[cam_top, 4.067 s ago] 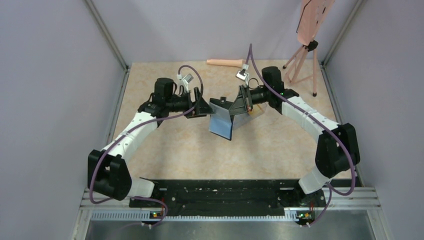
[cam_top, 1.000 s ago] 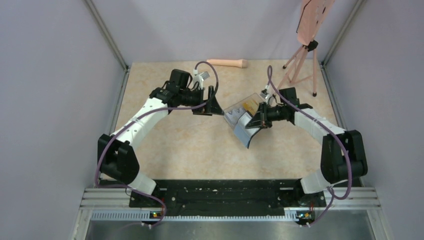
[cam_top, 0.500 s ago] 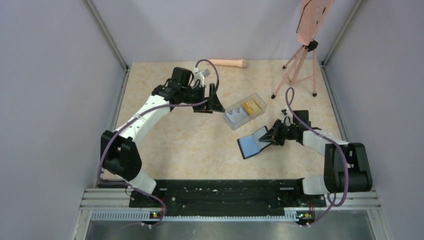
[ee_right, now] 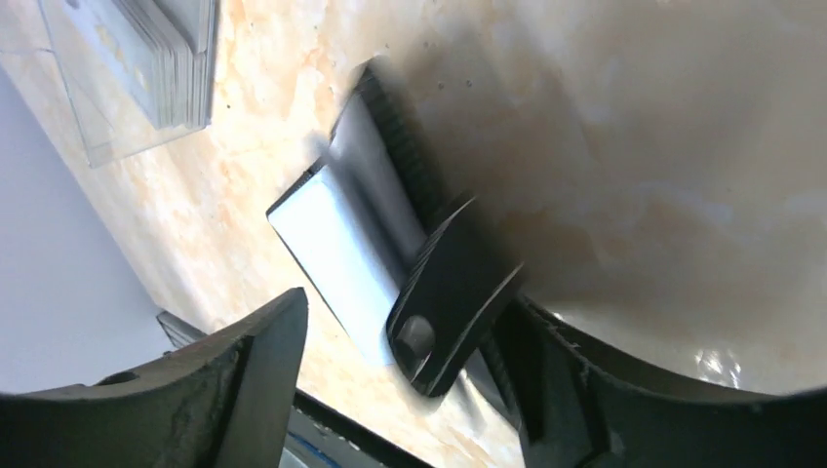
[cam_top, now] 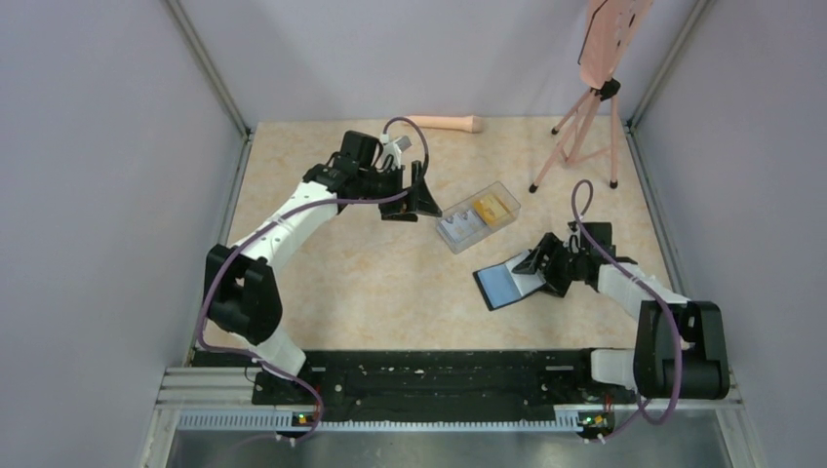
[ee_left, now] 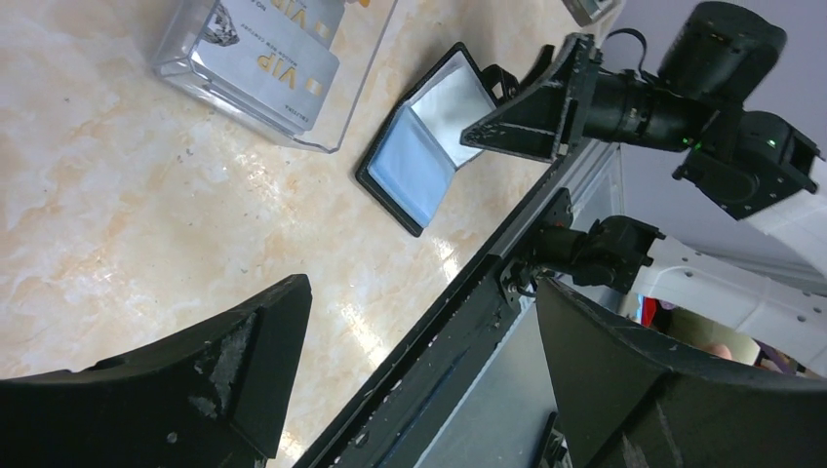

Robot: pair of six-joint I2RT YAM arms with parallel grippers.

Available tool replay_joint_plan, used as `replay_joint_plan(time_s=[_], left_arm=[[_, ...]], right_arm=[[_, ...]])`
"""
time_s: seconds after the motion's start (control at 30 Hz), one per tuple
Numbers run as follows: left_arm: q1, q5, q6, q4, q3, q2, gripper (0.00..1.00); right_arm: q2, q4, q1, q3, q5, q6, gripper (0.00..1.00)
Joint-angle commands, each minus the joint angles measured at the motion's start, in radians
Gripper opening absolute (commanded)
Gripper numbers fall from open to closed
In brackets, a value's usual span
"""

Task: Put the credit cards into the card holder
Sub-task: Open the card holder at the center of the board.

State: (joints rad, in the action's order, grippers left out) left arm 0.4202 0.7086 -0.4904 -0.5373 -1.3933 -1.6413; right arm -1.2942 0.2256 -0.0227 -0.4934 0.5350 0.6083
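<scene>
The black card holder lies open on the table, blue-grey pockets facing up. My right gripper is open at its right edge. In the right wrist view the card holder has its clasp tab in the gap of the right gripper, whose jaws stand apart. The credit cards sit in a clear box: a yellow-orange one and a grey-white one. My left gripper hovers open just left of that box, holding nothing. The left wrist view shows VIP-printed cards, the card holder and the left gripper.
A pink tripod carrying a pink board stands at the back right. A beige stick lies against the back wall. The black base rail runs along the near edge. Grey walls close in both sides.
My right arm carried the card holder from beside the clear box down to the table on the near right, then its jaws opened and let go. The left gripper barely moved.
</scene>
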Motion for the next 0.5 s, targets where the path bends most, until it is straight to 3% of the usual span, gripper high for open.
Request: replay_joint_plan(time_s=[0.0,0.27,0.47], left_arm=[[0.0,-0.068,-0.018,0.005,-0.036,-0.016,0.91],[0.0,-0.126,-0.071,-0.037,-0.041,-0.084,0.91],[0.002,-0.113,-0.121,-0.016,-0.061,-0.163,0.9]], right_arm=[[0.063,0.14,-0.009,-0.034,-0.169,-0.041,0.74],[0.134,0.324,-0.008,-0.173,-0.311,-0.118,0.78],[0.15,0.388,-0.008,-0.263,-0.306,-0.165,0.78]])
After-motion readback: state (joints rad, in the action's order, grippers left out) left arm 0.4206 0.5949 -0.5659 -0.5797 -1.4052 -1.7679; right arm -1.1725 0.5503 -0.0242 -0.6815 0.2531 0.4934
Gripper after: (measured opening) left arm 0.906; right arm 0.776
